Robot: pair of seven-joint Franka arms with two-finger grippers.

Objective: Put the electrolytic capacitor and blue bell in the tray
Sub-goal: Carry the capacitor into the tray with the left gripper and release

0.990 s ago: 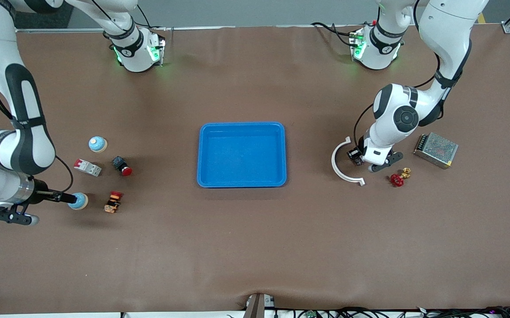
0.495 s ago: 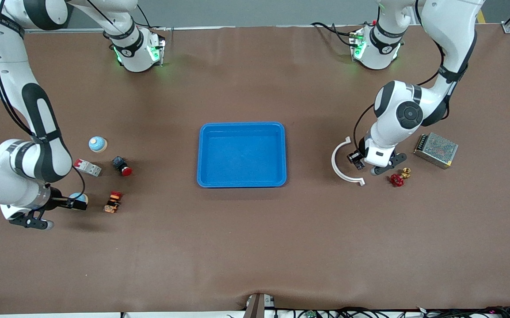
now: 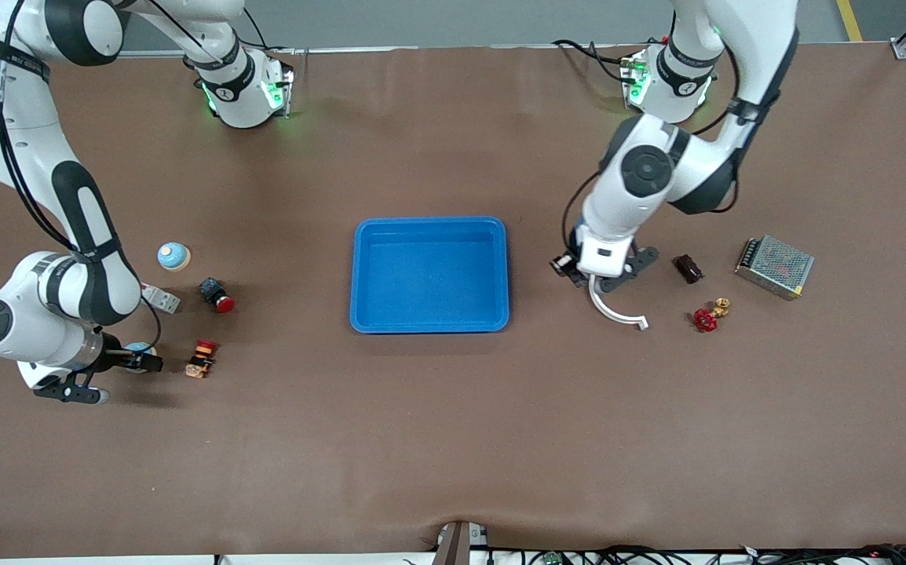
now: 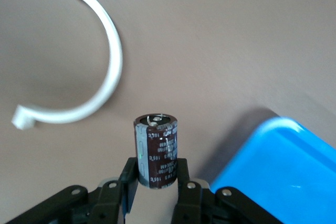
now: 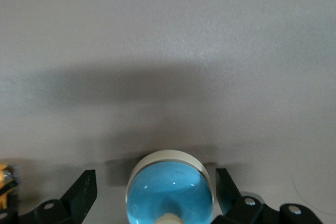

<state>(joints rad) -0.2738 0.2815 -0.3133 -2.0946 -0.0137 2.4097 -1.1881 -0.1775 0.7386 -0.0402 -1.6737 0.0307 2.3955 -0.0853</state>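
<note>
The bright-blue tray point(image 3: 429, 323) lies mid-table. My left gripper point(image 3: 564, 266) is shut on the electrolytic capacitor point(image 4: 156, 150), a dark brown cylinder held upright between the fingers. It is over the table between the tray's edge point(image 4: 294, 171) and a white curved piece point(image 4: 107, 72). My right gripper point(image 3: 144, 362) is low at the right arm's end of the table. It is open, with one finger point(image 5: 84, 192) on each side of a blue bell point(image 5: 170, 190) and a gap at both sides. A second blue bell point(image 3: 173, 256) stands farther from the front camera.
Near the right gripper are a red-orange switch point(image 3: 202, 359), a red push button point(image 3: 219, 297) and a grey circuit breaker point(image 3: 161, 298). Toward the left arm's end lie the white curved piece point(image 3: 616, 310), a small dark part point(image 3: 687, 267), a red valve handle point(image 3: 705, 319), a brass fitting point(image 3: 722, 304) and a metal power supply point(image 3: 774, 267).
My left gripper has carried the capacitor from beside the white curved piece toward the tray, uncovering the small dark part. My right arm has shifted closer around its blue bell.
</note>
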